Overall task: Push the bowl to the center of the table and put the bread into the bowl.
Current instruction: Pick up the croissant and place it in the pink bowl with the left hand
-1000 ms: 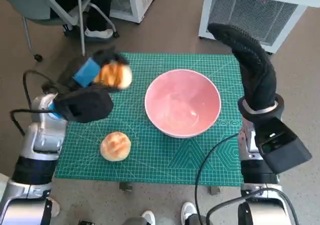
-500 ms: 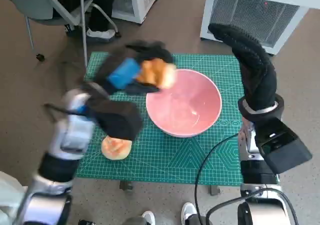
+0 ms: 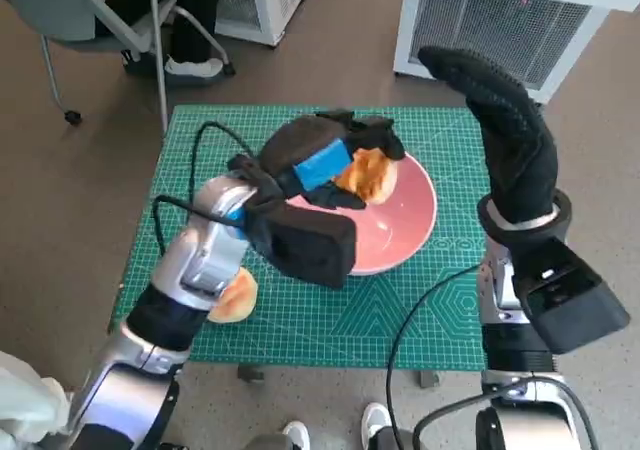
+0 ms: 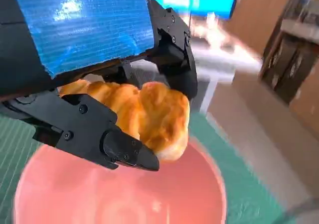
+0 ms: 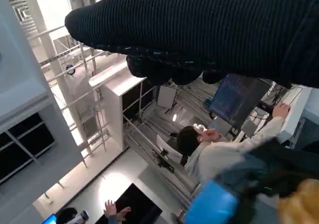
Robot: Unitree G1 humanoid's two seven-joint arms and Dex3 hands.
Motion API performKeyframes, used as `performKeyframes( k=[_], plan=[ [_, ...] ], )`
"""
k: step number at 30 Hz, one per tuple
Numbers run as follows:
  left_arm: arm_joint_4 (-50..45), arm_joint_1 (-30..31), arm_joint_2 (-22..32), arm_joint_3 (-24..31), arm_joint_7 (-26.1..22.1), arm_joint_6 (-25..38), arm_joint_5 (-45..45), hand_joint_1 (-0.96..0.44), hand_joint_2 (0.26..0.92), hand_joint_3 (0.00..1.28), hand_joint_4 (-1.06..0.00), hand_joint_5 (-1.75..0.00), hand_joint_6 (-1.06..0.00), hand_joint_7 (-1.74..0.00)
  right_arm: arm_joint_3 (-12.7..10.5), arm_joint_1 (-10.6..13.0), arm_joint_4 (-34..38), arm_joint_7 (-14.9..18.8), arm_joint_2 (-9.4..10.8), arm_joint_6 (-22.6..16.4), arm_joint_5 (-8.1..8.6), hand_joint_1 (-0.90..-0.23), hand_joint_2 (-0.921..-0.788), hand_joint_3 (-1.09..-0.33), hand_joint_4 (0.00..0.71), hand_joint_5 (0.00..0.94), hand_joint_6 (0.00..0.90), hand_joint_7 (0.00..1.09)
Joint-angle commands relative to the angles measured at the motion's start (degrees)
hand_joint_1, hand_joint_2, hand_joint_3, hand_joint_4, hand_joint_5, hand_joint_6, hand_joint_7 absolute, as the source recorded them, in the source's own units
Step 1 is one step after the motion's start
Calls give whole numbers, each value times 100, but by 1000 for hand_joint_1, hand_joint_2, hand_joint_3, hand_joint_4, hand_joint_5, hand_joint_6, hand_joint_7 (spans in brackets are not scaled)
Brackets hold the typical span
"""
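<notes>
Just above the middle of the head view, the left robot hand [image 3: 325, 160] now hangs over the pink bowl [image 3: 405, 225], pinching a bread roll [image 3: 366, 176]; a second ago it held that roll over the desk's [image 3: 440, 310] left part. Judging by this, only the release remains for this roll. The bowl sits near the desk's middle and looks empty. A second roll [image 3: 235, 298] lies at lower left. The right robot hand [image 3: 505, 120] stands raised at the right, fingers straight, holding nothing.
</notes>
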Motion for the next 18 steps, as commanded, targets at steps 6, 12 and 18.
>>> performKeyframes(
  k=[6, 12, 18],
  plan=[
    [-286, -20, 139, 67, -743, 335, -183, -433, 921, 59, -55, -8, -240, -54, 61, 272, -268, 23, 5, 204, 89, -563, -921, -849, 253, 13, -1, 617],
    [-739, 268, 330, 289, -687, 201, -349, -449, 921, 55, -14, -2, -223, -30, 77, 305, -336, 28, 3, 249, 97, -560, -921, -842, 252, 14, -1, 615],
    [-1532, 702, 681, 681, -658, -40, -562, -428, 921, 41, -36, -11, -241, -33, 90, 341, -412, -4, 28, 296, 90, -560, -921, -843, 250, 14, -1, 615]
  ],
)
